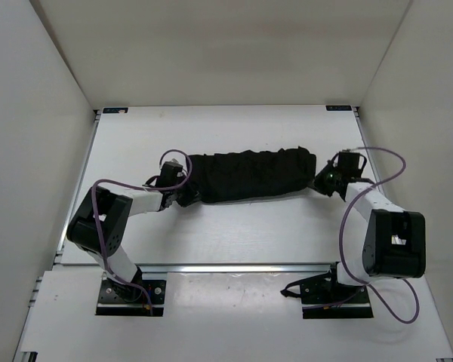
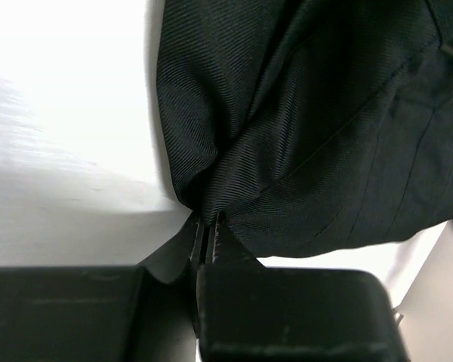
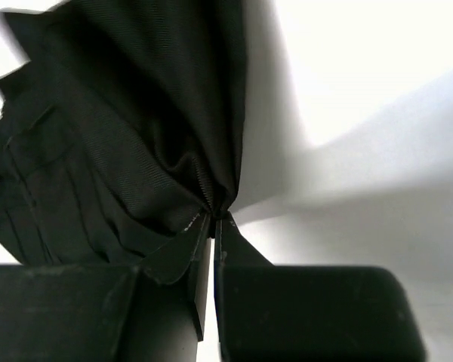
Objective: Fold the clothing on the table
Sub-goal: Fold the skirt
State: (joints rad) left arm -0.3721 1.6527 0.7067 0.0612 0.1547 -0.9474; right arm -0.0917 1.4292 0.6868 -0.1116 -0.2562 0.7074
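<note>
The clothing point(image 1: 251, 175), black pleated fabric, lies as a long band across the middle of the white table point(image 1: 234, 234). My left gripper point(image 1: 187, 194) is at its left end, shut on a pinch of the clothing point(image 2: 302, 121); the left gripper point(image 2: 206, 224) has fabric bunched between its tips. At the right end my right gripper point(image 1: 322, 181) is likewise shut on the clothing point(image 3: 113, 143). In the right wrist view the cloth gathers into the right gripper point(image 3: 214, 216).
White walls stand on the left, right and back of the table. A silver rail point(image 1: 234, 267) runs along the near edge, with both arm bases in front of it. Purple cables point(image 1: 385, 162) loop from each arm.
</note>
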